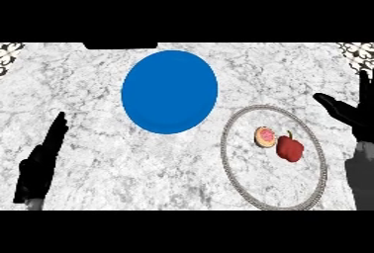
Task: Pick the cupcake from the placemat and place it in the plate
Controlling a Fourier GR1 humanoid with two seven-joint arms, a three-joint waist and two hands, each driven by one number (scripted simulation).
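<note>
Head view: a white-and-grey marbled desk (95,163) fills the scene. On it lies a round placemat (235,168), the same marbled colour as the desk and marked off by a grey braided rim. All places below are given relative to this placemat.

The cupcake (265,136) lies inside the placemat, in its upper half, tipped on its side so the pink frosted top faces the viewer. Just beside it, on its right and touching or nearly touching it, a red bell pepper (291,149) with a dark stem also lies inside the rim.

The blue plate (169,91) sits up and to the left of the placemat, close to its rim but apart from it, with nothing on it.

The right hand (355,114) shows to the right of the placemat, outside its rim, released, with fingers straight and pointing up, grasping nothing. The left hand (42,163) is well to the left of the placemat, near the view's left edge, also released with fingers extended, grasping nothing.
</note>
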